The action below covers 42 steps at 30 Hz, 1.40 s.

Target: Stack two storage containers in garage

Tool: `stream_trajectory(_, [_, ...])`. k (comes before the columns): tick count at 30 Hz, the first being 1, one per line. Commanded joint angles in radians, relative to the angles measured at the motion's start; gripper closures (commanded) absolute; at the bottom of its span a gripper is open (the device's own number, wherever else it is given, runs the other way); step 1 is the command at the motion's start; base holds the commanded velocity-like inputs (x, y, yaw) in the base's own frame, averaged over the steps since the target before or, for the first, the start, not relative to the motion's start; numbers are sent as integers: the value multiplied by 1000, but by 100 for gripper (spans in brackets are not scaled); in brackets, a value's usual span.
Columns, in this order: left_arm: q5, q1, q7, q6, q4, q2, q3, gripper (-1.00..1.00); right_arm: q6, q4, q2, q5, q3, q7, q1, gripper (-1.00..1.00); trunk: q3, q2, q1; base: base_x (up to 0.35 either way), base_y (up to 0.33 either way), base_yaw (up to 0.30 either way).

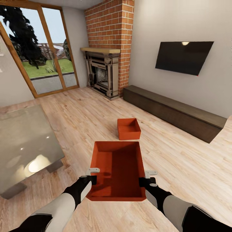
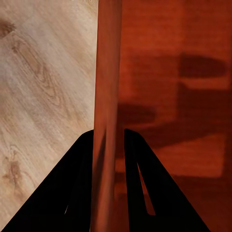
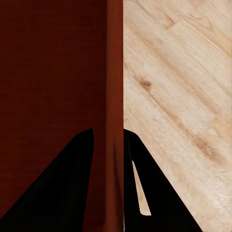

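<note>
Writing: no readable brand, label or lettering on any surface.
Glass doors: wood-framed glass doors (image 1: 48, 64) at far left, grass and a dark tree beyond.
Table: grey glossy low table (image 1: 22, 145) at left on the light wood plank floor (image 1: 180, 154), well apart from both bins.
Fireplace: red-brick fireplace (image 1: 108, 48) with a pale mantel, in the far corner.
Left arm: black-and-white forearm reaching forward from lower left, wrist level with the held bin's near end.
Left gripper: the left gripper (image 1: 93, 176) is clamped on the held bin's left wall; in the left wrist view its 2 black fingers (image 2: 72, 188) sit 1 on each side of the thin wall (image 2: 105, 121).
Held container: orange-red rectangular open-top storage bin (image 1: 119, 167), centre foreground, long axis pointing away from the robot, held between both grippers; its inside is bare.
Second container: smaller-looking orange-red open-top bin (image 1: 129, 129) on the plank floor just beyond the held one, apart from it; nothing visible inside.
Right gripper: the right gripper (image 1: 145, 180) is pinched on the held bin's right wall; the right wrist view shows black fingers (image 3: 150, 193) straddling that wall (image 3: 108, 96).
Right arm: forearm reaching in from lower right, mirroring the left.
Cabinet: long dark low cabinet (image 1: 174, 112) along the right wall.
TV: black wall TV (image 1: 183, 57) above the cabinet.
</note>
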Motion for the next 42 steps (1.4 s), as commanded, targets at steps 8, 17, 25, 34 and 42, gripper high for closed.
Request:
stream_trajectory(8, [-10, 0, 29, 9, 1, 8, 1, 100, -7, 0, -22, 4, -10, -14, -1, 100, 11, -1, 0, 0, 0, 0])
stream_trajectory(17, [-10, 0, 29, 9, 1, 8, 1, 100, -7, 0, -22, 4, -10, -14, -1, 100, 25, -1, 0, 0, 0, 0])
stream_trajectory(25, [-10, 0, 29, 9, 1, 8, 1, 100, -7, 0, -22, 4, -10, -14, -1, 100, 38, -1, 0, 0, 0, 0])
stream_trajectory(34, [-10, 0, 29, 8, 1, 8, 1, 100, -7, 0, -22, 4, -9, -14, -1, 100, 52, -1, 0, 0, 0, 0])
stream_trajectory(42, [-10, 0, 29, 8, 1, 8, 1, 100, -7, 0, -22, 4, -9, -13, -1, 100, 65, -1, 0, 0, 0, 0])
